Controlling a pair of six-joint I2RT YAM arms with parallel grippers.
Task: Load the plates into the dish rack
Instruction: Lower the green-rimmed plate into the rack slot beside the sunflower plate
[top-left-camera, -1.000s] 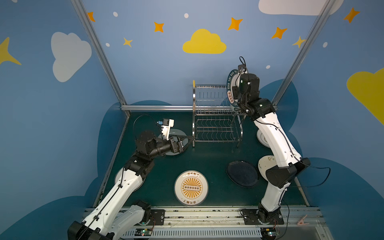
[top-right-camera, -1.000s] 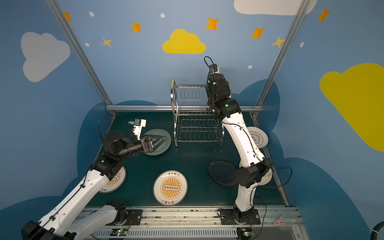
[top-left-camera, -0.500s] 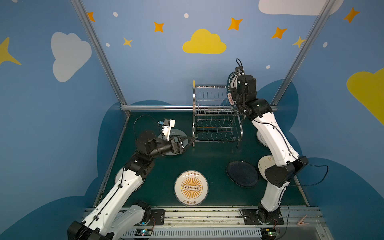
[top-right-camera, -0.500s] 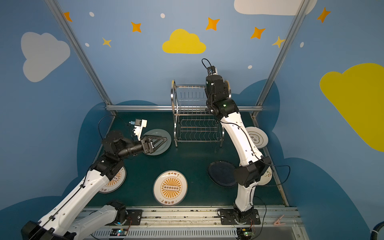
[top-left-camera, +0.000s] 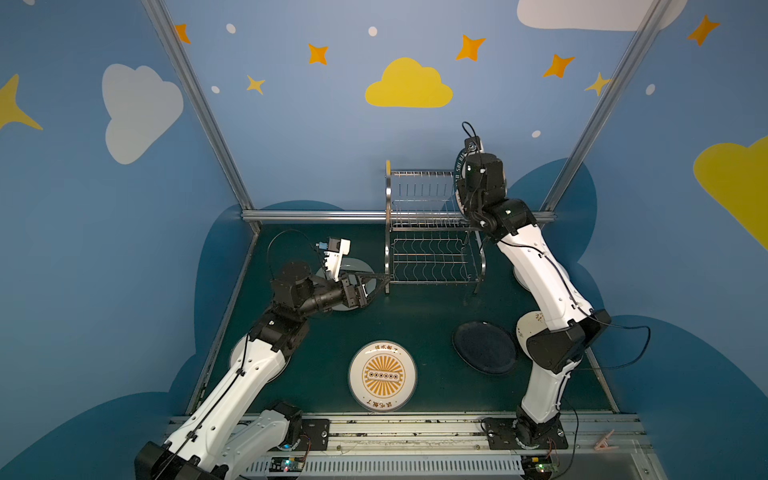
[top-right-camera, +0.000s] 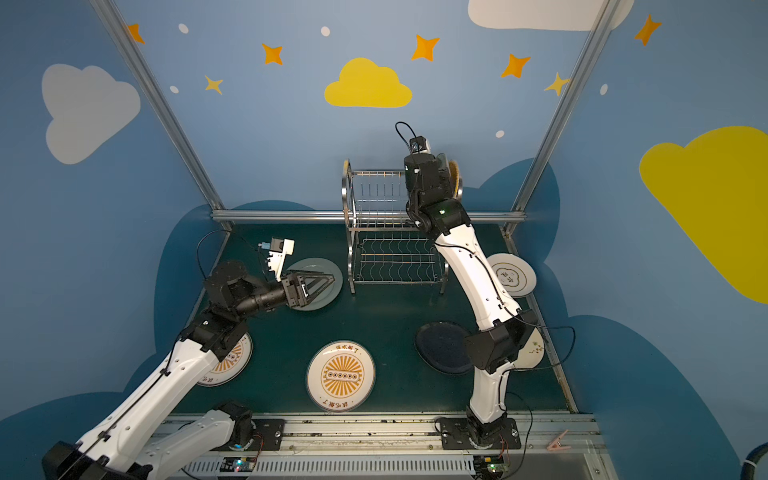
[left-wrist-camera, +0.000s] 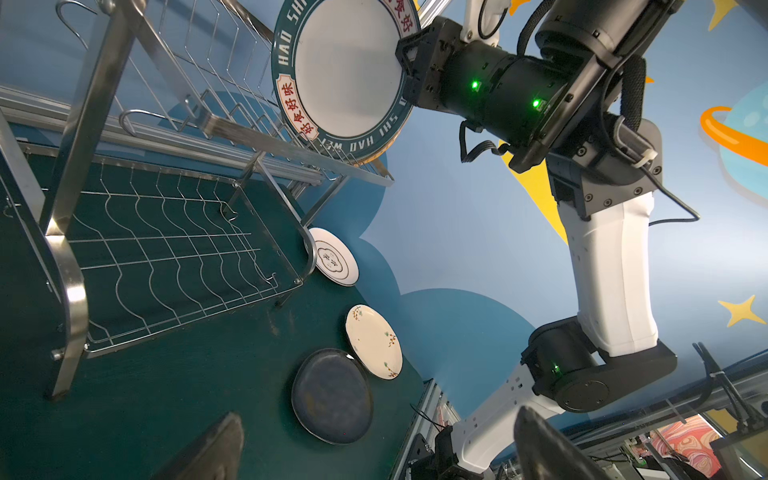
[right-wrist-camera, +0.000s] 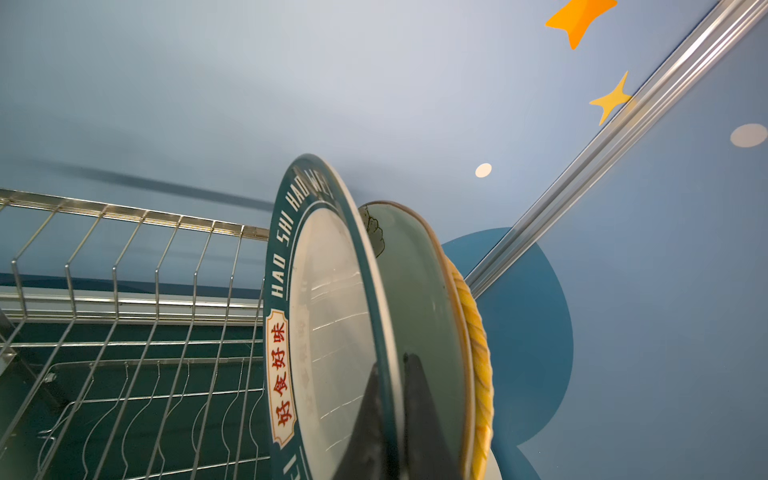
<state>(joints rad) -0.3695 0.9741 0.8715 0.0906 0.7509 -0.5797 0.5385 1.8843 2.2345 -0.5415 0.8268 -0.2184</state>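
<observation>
Aloft, right tool (right-wrist-camera: 395, 419) pinches lettered plate (left-wrist-camera: 345, 70) upright over dish rack (top-left-camera: 428, 232); left tool (top-right-camera: 328, 283) gapes empty, stretched level

Right tool (left-wrist-camera: 405, 62) pinches lettered plate (left-wrist-camera: 345, 70) — at dish rack (left-wrist-camera: 89, 112).

In a top view the right arm's black wrist hid all but a sliver of the white round plate with a lettered dark teal rim (top-left-camera: 456, 176). The left arm covered half a white round plate with an orange sunburst (top-right-camera: 233, 362), the right elbow much of a cream sprigged round plate (top-right-camera: 537, 348). In the right wrist view the right gripper (right-wrist-camera: 392, 419) was two dark blurred fingers cut by the frame; of the orange woven round plate (right-wrist-camera: 481, 353) we saw only the rim.
</observation>
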